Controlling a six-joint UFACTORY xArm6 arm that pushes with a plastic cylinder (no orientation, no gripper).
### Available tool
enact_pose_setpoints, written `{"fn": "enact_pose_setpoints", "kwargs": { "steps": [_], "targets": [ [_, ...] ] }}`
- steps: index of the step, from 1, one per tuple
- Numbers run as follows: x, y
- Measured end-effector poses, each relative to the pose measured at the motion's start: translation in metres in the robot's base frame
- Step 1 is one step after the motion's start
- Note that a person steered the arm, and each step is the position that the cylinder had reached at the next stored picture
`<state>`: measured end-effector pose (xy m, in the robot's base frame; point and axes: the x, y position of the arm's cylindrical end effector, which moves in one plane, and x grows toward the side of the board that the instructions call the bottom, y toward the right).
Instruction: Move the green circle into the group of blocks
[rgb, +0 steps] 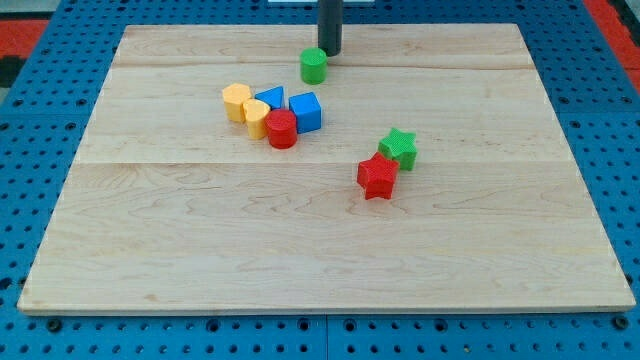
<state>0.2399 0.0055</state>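
While my tip (329, 53) is sitting just above-right of the green circle (313, 66), contact unclear, that gripperless tool is gripping nothing.

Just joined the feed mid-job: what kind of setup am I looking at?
Most likely a lab bench for robot pushing trials: a pale wooden board lying on a blue perforated base, small coloured blocks such as the green circle, and my tip just beyond that circle.
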Motion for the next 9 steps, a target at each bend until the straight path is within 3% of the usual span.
{"fn": "enact_pose_setpoints", "kwargs": {
  "steps": [3, 8, 9],
  "targets": [
    [0.05, -0.002],
    [0.065, -0.041],
    [0.063, -0.09]
  ]
}}
